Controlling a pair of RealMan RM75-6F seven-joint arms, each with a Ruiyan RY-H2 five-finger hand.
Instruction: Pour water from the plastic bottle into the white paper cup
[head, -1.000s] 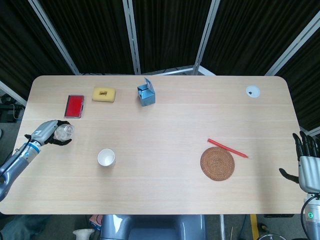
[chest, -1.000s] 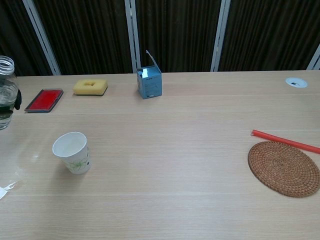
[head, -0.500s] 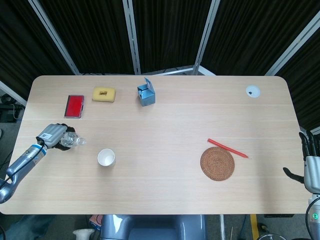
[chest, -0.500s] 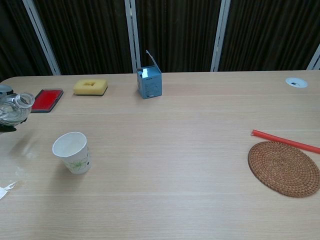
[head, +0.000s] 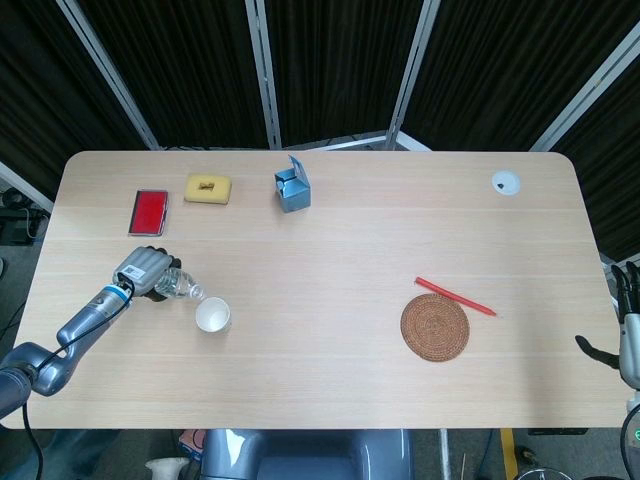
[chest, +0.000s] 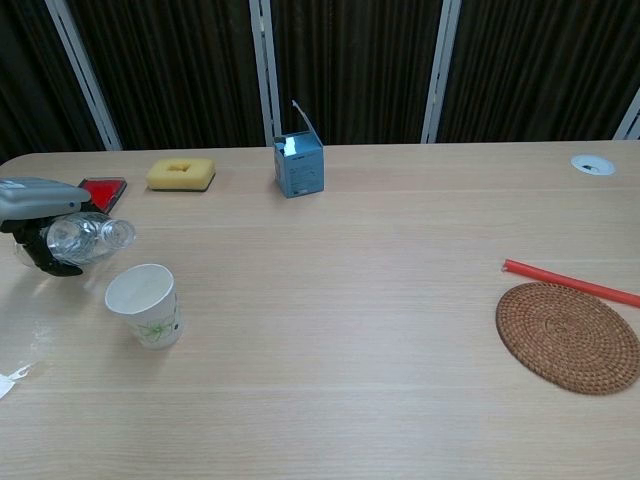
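I'm holding the bottle (chest: 88, 238) in the left robot hand (chest: 40, 215), tipped nearly level above the surface (head: 330, 240), its open mouth pointing right toward the cup (chest: 145, 304). The fingers are wrapping around the bottle's body. The mouth is sitting just up and left of the cup's rim, not yet over the opening, and I'm seeing no stream of water. The cup is standing upright near the left front of the surface, and I can't tell whether any water is in it. So the pick-up and the tilt look done; I'm judging that what's left is bringing the mouth over the cup and tipping further to pour. The right robot hand (head: 628, 335) is showing only at the far right edge, off the surface; I can't tell its state.
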